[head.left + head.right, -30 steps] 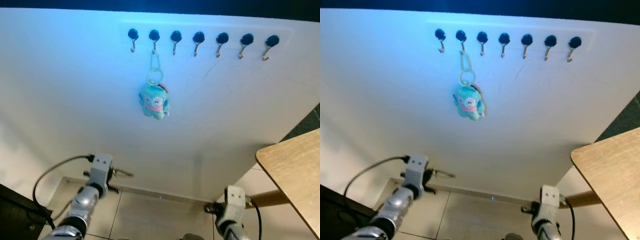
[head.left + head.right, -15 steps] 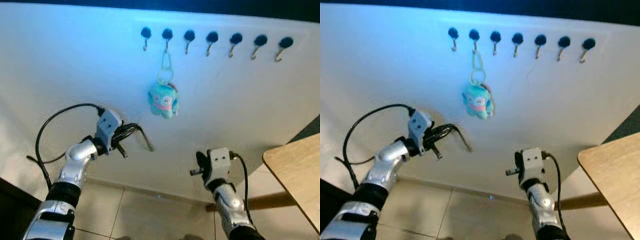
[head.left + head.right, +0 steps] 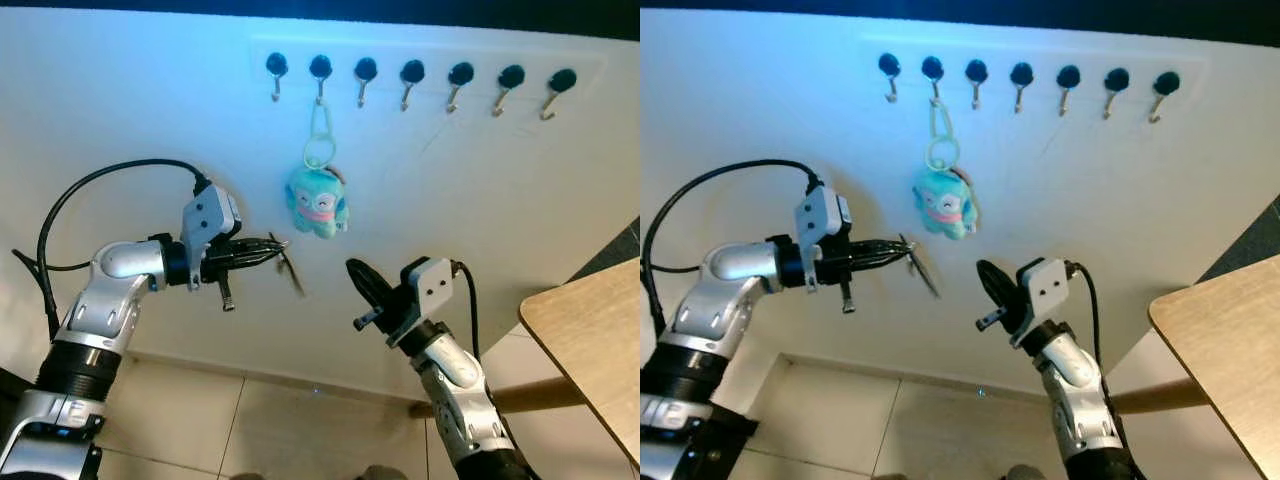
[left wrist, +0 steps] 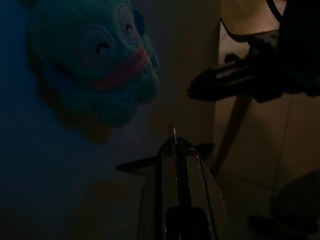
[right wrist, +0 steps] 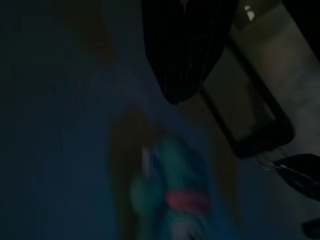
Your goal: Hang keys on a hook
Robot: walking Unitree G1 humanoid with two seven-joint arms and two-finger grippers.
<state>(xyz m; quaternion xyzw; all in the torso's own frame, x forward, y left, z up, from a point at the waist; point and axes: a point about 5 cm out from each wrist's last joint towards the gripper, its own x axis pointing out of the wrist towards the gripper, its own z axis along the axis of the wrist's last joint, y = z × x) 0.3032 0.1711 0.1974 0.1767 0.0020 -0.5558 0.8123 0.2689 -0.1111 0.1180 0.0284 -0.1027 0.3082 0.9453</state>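
Left eye view: a row of seven black-knobbed metal hooks [image 3: 412,78] runs across the top of a white wall panel [image 3: 150,120]. A turquoise plush keychain with a pale green clip and ring [image 3: 318,198] hangs from the second hook from the left, its long axis vertical, toy end down. The left gripper [image 3: 272,247] is raised just left of and slightly below the plush, its jaws pressed together on a thin metal piece that sticks out at the tips. The right gripper [image 3: 360,278] is raised lower right of the plush, pointing up-left; its jaws look pressed together.

Right eye view: the corner of a light wooden worktop [image 3: 1225,330] stands at the right.

Left wrist view: the plush sits ahead, close to the closed jaws.

Right wrist view: dark and blurred, with the plush beyond the fingers.
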